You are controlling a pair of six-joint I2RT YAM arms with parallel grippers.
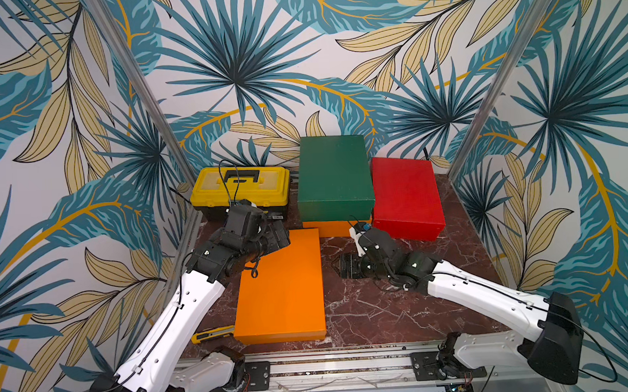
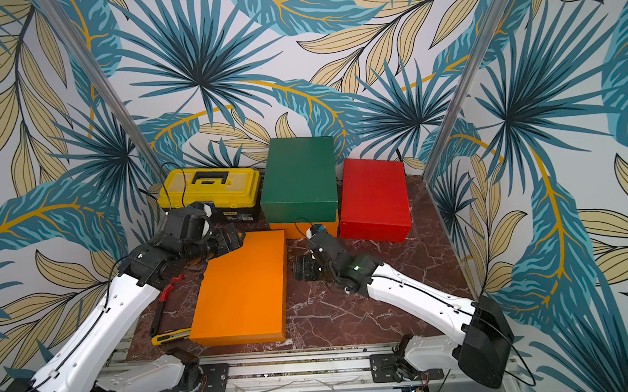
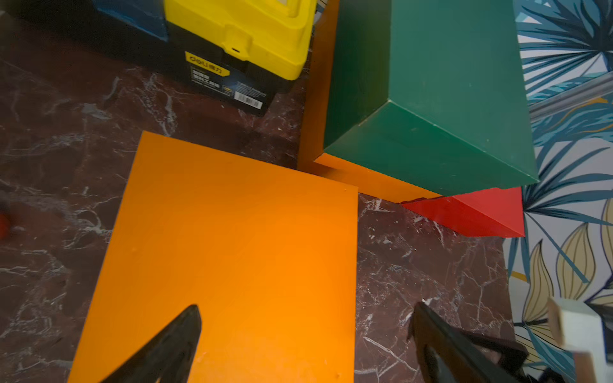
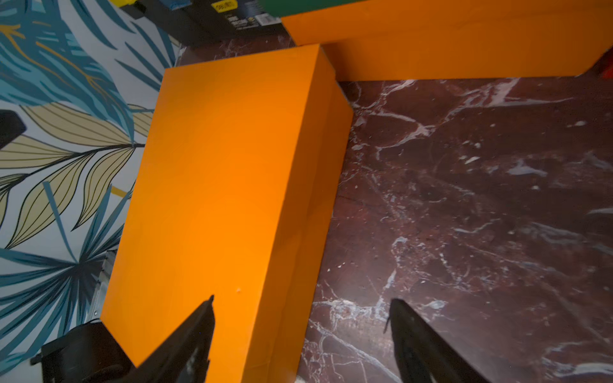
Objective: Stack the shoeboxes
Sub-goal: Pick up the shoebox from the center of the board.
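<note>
Now near orange shoebox (image 1: 280, 291) lies flat at front of bench (image 1: 385, 311). Behind it dark green shoebox (image 1: 333, 177) sits on second orange shoebox (image 1: 329, 228), red shoebox (image 1: 406, 197) just beside that stack. left gripper (image 3: 305, 331) hovers over near box's far corner, jaws spread, empty. right gripper (image 4: 302, 315) by its long side, jaws spread, empty. yellow toolbox (image 1: 240, 189) at back.

Top views: bright, even light; wallpaper (image 1: 232, 79) colours saturated, detail sharp.
Shadows: soft-edged and short on the marble table (image 1: 385, 311).
Glare: mild bright patch on the near orange shoebox (image 3: 238, 252) lid.
Wrist views: dimmer, the table darkening toward the corners.
Focus: left gripper (image 3: 306, 305) and right gripper (image 4: 302, 298) soft, fingertips blurred at frame edge.
Distortion: metal posts (image 1: 134, 77) lean outward, wide-angle.
</note>
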